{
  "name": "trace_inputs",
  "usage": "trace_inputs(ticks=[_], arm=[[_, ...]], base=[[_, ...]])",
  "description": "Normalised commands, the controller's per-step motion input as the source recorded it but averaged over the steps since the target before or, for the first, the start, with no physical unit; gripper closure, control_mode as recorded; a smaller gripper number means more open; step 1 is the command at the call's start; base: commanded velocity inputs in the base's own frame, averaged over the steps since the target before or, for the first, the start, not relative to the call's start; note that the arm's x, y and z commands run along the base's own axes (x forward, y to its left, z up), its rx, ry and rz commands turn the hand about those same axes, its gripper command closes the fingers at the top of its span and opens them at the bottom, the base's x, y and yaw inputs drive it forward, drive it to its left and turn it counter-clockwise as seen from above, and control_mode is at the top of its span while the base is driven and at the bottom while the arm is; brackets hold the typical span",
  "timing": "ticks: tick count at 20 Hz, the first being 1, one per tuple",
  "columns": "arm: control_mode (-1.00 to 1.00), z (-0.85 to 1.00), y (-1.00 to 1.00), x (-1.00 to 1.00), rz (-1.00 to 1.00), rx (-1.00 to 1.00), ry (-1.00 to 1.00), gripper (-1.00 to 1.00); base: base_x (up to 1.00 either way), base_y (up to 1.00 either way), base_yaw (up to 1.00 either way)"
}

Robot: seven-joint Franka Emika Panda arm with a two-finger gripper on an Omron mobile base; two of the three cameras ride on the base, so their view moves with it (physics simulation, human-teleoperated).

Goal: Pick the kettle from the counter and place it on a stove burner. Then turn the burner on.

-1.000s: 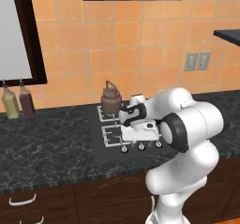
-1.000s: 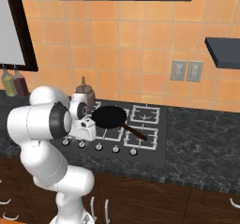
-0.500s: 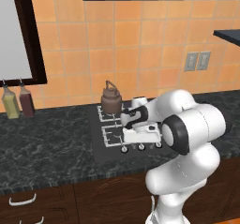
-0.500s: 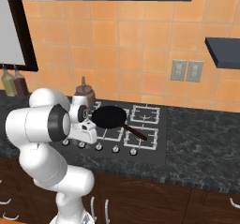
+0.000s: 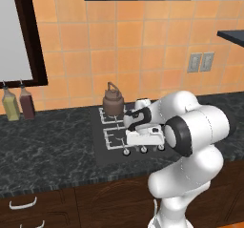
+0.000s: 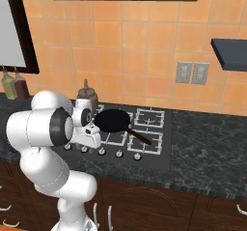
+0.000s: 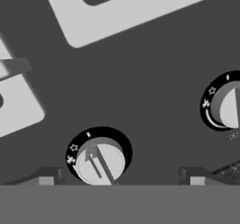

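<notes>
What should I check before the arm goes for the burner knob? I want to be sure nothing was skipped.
1. Kettle on the back-left stove burner: ok, it stands upright there.
2. Kettle released: ok, the gripper is away from it, low at the cooktop's front.
3. Fingers open: ok, fingertips spread apart, nothing between them.
4. Knob lined up: ok, it sits between the fingertips.
5. Whether this knob controls the kettle's burner: cannot tell.
6. Pan clear of the hand: ok, it lies on another grate.
</notes>
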Motion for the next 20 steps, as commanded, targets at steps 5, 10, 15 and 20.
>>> trace_inputs(ticks=[5, 10, 15, 20], arm=[[-1.00, -0.13, 0.00, 0.10, 0.00, 0.00, 0.00, -1.00], [-1.00, -0.03, 0.00, 0.01, 0.00, 0.00, 0.00, -1.00], [-1.00, 0.00, 0.00, 0.04, 0.01, 0.00, 0.00, -1.00], [-1.00, 0.00, 0.03, 0.00, 0.06, 0.00, 0.00, -1.00]], base=[[0.00, 0.00, 0.00], [0.00, 0.00, 0.00], [0.00, 0.00, 0.00], [0.00, 0.00, 0.00]])
